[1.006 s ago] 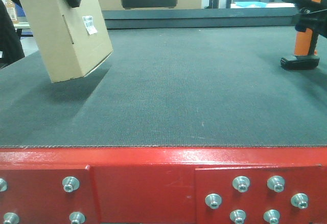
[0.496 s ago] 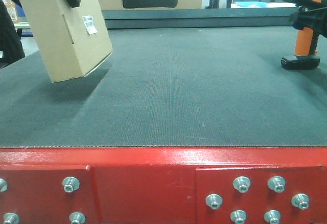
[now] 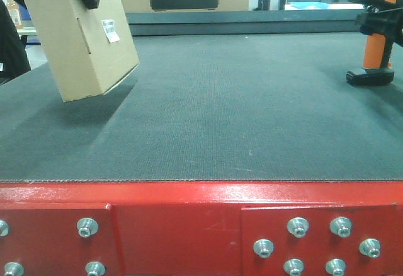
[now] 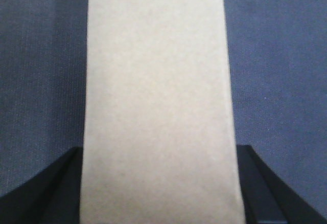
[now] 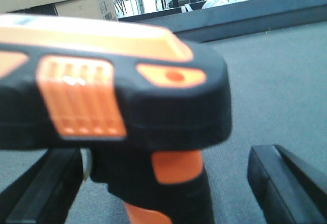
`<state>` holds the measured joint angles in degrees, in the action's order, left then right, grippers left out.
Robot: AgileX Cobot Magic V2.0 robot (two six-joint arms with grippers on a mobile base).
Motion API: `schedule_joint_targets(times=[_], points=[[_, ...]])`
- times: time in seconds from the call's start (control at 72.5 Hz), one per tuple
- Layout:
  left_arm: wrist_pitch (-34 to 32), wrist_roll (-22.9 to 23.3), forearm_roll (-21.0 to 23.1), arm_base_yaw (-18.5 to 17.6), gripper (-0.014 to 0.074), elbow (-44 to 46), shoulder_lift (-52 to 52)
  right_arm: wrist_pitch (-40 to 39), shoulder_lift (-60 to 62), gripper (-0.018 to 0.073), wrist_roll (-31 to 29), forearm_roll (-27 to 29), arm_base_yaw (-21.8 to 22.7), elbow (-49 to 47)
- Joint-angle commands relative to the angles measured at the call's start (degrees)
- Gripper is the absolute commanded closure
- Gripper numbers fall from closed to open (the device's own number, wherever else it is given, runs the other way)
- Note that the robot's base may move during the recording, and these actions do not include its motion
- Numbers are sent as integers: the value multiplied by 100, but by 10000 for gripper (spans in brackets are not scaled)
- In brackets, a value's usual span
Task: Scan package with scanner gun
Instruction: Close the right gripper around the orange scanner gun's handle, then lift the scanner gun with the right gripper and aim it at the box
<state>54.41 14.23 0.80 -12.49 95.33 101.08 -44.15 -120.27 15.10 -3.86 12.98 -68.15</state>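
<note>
Upper left, left gripper (image 4: 159, 150) clamps the box (image 3: 82, 43) tilted so its label (image 3: 110, 30) faces the scanner (image 3: 376, 52) at far right. Right gripper (image 5: 163, 178) jaws sit open around the handle, not squeezing yet.

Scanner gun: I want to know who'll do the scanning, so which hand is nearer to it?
Right. The right hand straddles the scanner gun at its handle, open; the left hand is across the belt, shut on the raised package.

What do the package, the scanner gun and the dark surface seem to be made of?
The package: plain brown cardboard, matte, with a flap seam and a white label, probably paper. The scanner gun: probably hard plastic, black and orange, slightly glossy. The surface: dark grey mat with a fine ribbed texture, perhaps fabric or rubber.
</note>
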Motion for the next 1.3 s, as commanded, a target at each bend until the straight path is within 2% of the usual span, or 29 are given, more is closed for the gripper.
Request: schedule_joint_targets(times=[0.0, 0.427, 0.551, 0.62, 0.703, 0.813, 0.868, 0.951, 1.048, 1.158, 1.282], points=[[-140, -5, 61, 11, 708, 5, -94, -159, -68, -1, 55, 7, -6, -99], [-140, -5, 61, 11, 708, 5, -94, -74, -91, -1, 55, 7, -6, -269], [-140, -5, 61, 11, 708, 5, -94, -118, -136, 25, 55, 7, -6, -269], [-140, -5, 61, 11, 708, 5, -94, -118, -139, 85, 55, 7, -6, -269], [-140, -5, 61, 11, 708, 5, -94, -118, -139, 209, 55, 7, -6, -269], [-140, -5, 61, 11, 708, 5, -94, -118, -139, 435, 55, 7, -6, -269], [-140, -5, 61, 11, 708, 5, -94, -118, -139, 581, 55, 7, -6, -269], [-150, -5, 72, 11, 708, 5, -94, -118, -139, 724, 55, 7, -6, -269], [-187, -5, 189, 11, 708, 5, -94, -118, -111, 720, 55, -116, -6, -269], [-432, -5, 452, 11, 708, 5, -94, -72, 44, 715, 17, -645, -31, -269], [-707, -5, 656, 11, 708, 5, -82, 120, 331, 715, -590, -870, -183, -269]])
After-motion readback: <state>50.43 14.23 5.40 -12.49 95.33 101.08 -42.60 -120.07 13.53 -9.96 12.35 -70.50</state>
